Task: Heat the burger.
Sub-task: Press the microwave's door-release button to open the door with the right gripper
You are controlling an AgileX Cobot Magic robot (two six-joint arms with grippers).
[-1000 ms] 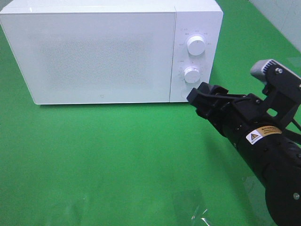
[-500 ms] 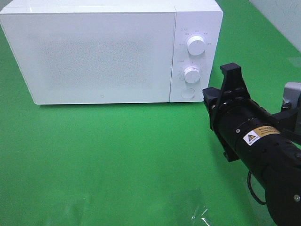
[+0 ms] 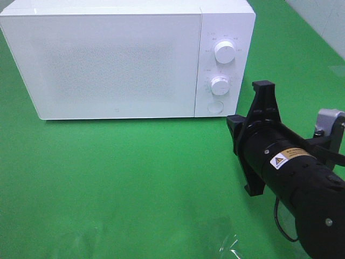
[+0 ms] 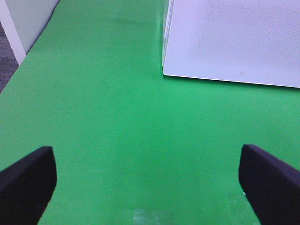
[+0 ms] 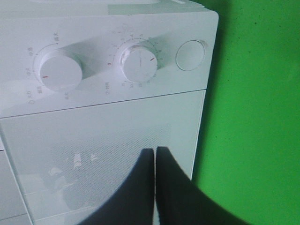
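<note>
microwave (image 3: 126,59) at 11 o'clock, door closed. right gripper (image 5: 155,152) at 4 o'clock, fingers clenched on nothing, facing the dials (image 5: 138,61). left gripper (image 4: 149,185) released over the mat (image 4: 117,117). burger: cannot tell where.

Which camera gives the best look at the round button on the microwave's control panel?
The right wrist view: the round button shows large and unblocked, next to a dial. The exterior high view shows it small, under that dial. The left wrist view catches only the microwave at its front corner, no button.
</note>
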